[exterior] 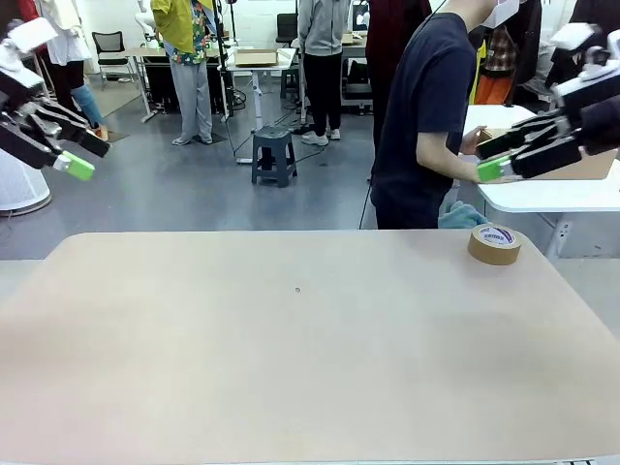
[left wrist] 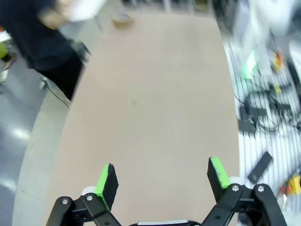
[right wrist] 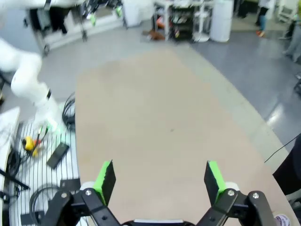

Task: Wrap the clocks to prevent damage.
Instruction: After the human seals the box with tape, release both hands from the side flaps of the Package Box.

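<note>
The clocks are out of view. My left gripper [exterior: 77, 155] hangs high at the left edge of the front view, open with nothing between its green pads; its wrist view looks down the bare table between its own fingers, left gripper [left wrist: 162, 179]. My right gripper [exterior: 504, 160] hangs high at the right, open and holding nothing, right gripper [right wrist: 160, 181]. A person in a dark shirt [exterior: 426, 107] stands at the far right side of the table, turned toward a white side table [exterior: 552, 194].
A brown tape roll [exterior: 495, 244] lies flat near the table's far right corner, tape roll [left wrist: 122, 19]. The tan table [exterior: 291, 349] is otherwise bare. Cables and tools [left wrist: 263, 117] lie beside the table on the robot's side. A stool [exterior: 274, 155] stands beyond.
</note>
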`<act>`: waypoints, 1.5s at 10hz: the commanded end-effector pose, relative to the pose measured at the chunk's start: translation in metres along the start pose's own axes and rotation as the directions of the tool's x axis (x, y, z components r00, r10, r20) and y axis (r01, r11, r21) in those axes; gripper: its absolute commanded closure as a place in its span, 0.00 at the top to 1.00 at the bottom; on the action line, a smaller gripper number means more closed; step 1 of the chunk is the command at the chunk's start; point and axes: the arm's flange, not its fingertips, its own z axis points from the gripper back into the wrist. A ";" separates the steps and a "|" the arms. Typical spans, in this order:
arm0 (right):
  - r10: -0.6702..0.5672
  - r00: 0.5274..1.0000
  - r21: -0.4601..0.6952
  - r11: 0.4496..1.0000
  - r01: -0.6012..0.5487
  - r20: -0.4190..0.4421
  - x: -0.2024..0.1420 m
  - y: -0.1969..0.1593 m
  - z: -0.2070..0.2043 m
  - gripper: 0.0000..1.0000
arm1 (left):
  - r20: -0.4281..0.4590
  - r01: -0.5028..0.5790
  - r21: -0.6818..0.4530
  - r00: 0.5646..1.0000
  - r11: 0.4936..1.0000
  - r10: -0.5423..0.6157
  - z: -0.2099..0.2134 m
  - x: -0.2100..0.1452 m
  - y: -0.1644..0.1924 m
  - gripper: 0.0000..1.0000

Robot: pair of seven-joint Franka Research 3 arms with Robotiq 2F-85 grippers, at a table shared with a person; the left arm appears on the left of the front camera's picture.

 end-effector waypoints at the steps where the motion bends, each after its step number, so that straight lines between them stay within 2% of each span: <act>1: -0.078 0.982 -0.104 0.990 0.097 0.171 -0.035 -0.014 0.008 1.00 | 0.216 -0.068 0.147 0.976 0.987 0.035 0.007 -0.031 -0.005 1.00; 3: -0.127 0.980 -0.091 0.986 0.141 0.151 -0.060 -0.020 0.007 1.00 | 0.244 -0.119 0.202 0.967 0.972 0.068 0.005 -0.053 -0.001 1.00; 5: -0.148 0.980 -0.079 0.984 0.160 0.135 -0.075 -0.024 0.002 1.00 | 0.275 -0.138 0.171 0.957 0.976 0.087 -0.005 -0.073 0.005 1.00; 8: -0.160 0.977 -0.102 0.979 0.175 0.140 -0.070 -0.029 0.002 1.00 | 0.232 -0.052 0.099 0.972 0.994 0.028 0.002 -0.076 0.007 1.00; 9: -0.167 0.980 -0.083 0.981 0.176 0.110 -0.077 -0.024 0.002 1.00 | 0.229 -0.040 0.056 0.973 0.998 0.026 0.006 -0.077 0.012 1.00; 10: -0.167 0.980 -0.083 0.981 0.176 0.110 -0.077 -0.024 0.002 1.00 | 0.252 -0.099 0.115 0.965 0.988 0.068 -0.005 -0.074 0.001 1.00; 15: -0.167 0.980 -0.083 0.981 0.176 0.110 -0.077 -0.024 0.002 1.00 | 0.252 -0.099 0.115 0.965 0.988 0.068 -0.005 -0.074 0.001 1.00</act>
